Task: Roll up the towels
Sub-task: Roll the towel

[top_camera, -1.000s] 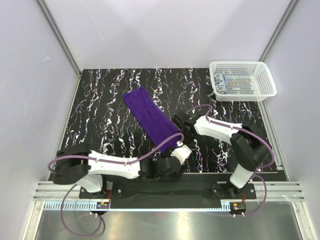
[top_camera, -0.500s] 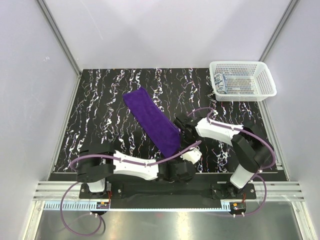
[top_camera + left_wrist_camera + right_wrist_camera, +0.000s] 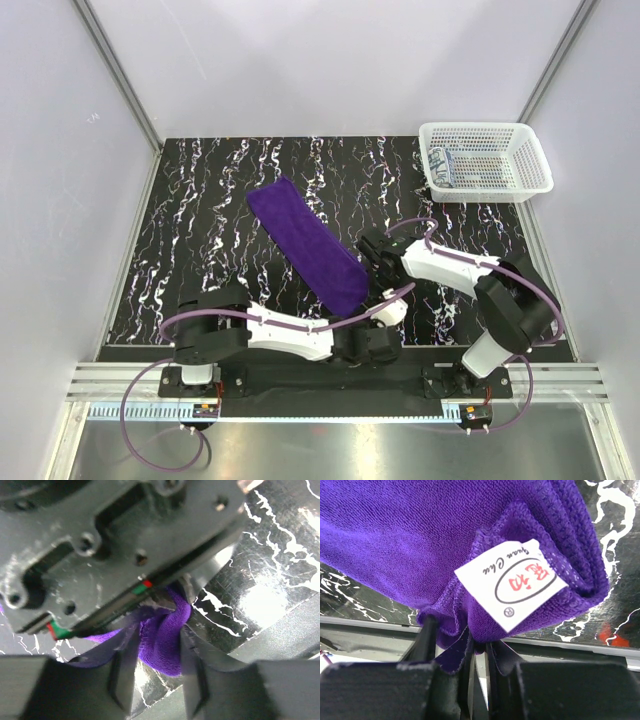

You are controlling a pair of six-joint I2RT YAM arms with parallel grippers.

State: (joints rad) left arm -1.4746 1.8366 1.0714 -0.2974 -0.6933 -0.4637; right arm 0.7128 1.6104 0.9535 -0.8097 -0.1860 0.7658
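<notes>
My right claw (image 3: pixel 477 650) is all but closed, its fingers nipping the near edge of the purple towel (image 3: pixel 305 240). From there the cloth spreads away ahead of that claw, and a white tag (image 3: pixel 511 582) with red print sits on the folded hem just above its fingertips. My left claw (image 3: pixel 159 645) is right beside the right one, whose grey body fills the space just above my left fingers. Those fingers stand partway apart, and a bunched fold of the same towel fills the gap between them, touching both. Beyond the two claws the towel lies as a long flat strip on the black marbled table (image 3: pixel 200 220), running away from them and to their left. The patterned towel (image 3: pixel 443 165) sits in the left end of a white basket (image 3: pixel 490 193), well beyond my right claw and off to its right.
</notes>
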